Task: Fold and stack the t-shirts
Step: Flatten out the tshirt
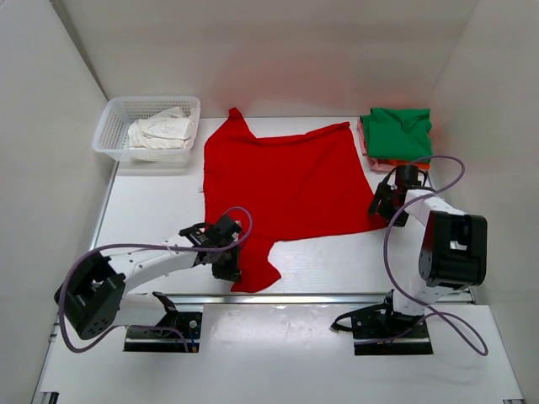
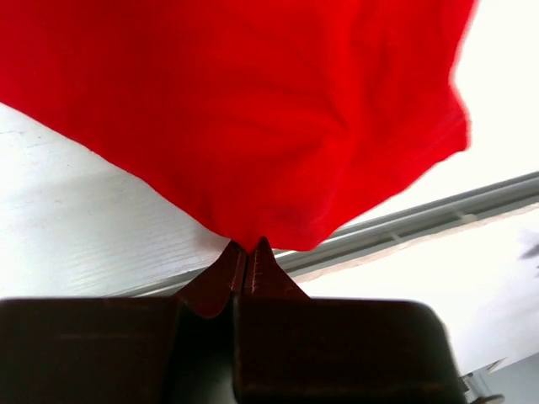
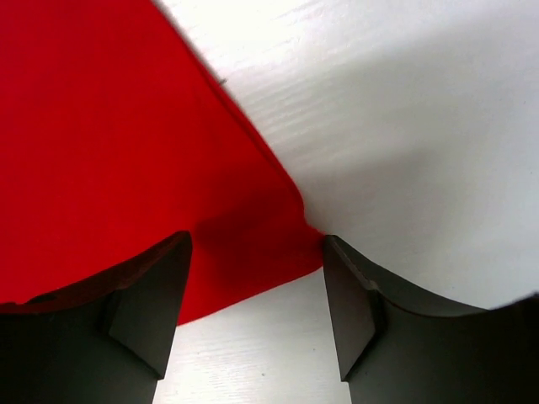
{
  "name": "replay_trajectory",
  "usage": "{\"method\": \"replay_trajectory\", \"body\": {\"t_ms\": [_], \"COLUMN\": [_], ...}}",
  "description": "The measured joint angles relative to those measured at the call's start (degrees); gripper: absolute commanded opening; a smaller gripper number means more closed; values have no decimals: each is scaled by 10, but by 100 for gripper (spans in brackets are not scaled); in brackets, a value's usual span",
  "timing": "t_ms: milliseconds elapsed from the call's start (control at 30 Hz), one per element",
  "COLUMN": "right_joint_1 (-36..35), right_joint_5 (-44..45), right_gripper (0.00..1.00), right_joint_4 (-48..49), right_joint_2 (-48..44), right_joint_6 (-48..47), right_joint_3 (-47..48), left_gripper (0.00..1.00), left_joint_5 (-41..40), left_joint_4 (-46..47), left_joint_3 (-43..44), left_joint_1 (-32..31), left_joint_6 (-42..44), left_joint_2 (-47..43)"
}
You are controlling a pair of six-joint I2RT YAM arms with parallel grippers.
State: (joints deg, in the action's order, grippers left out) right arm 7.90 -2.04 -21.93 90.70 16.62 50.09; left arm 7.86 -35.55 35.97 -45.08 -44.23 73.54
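The red t-shirt [image 1: 282, 181] lies spread across the middle of the table. My left gripper [image 1: 229, 263] is shut on its near-left edge; the left wrist view shows the red cloth [image 2: 253, 109] pinched between the closed fingertips [image 2: 244, 248]. My right gripper [image 1: 385, 206] is open over the shirt's near-right corner [image 3: 253, 252], which lies flat between the fingers. A folded green t-shirt [image 1: 397, 132] sits on a salmon-pink one [image 1: 368, 151] at the far right. An off-white shirt [image 1: 158, 132] lies in the basket.
A white plastic mesh basket [image 1: 114, 126] stands at the far left. White walls close in the table on three sides. A metal rail [image 1: 337, 296] runs along the near table edge.
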Motion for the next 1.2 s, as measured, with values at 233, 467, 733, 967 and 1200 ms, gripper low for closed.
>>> {"method": "replay_trajectory", "body": {"t_ms": [233, 467, 733, 967, 1200], "right_joint_1": [0, 0, -12, -10, -6], "right_joint_5": [8, -15, -68, -107, -120], "right_gripper": [0, 0, 0, 0, 0], "right_joint_4": [-12, -63, -106, -107, -127], "right_joint_2": [52, 17, -139, -202, -206], "right_joint_6": [-3, -3, -3, -1, -3], "right_joint_3": [52, 68, 198, 251, 249], "left_gripper": [0, 0, 0, 0, 0], "left_joint_5": [-8, -6, 4, 12, 11], "left_joint_4": [8, -39, -123, -167, -166], "left_joint_3": [2, 119, 602, 856, 690], "left_joint_1": [31, 139, 319, 348, 351], "left_joint_6": [-12, 34, 150, 177, 177], "left_joint_2": [-85, -111, 51, 136, 32]}}
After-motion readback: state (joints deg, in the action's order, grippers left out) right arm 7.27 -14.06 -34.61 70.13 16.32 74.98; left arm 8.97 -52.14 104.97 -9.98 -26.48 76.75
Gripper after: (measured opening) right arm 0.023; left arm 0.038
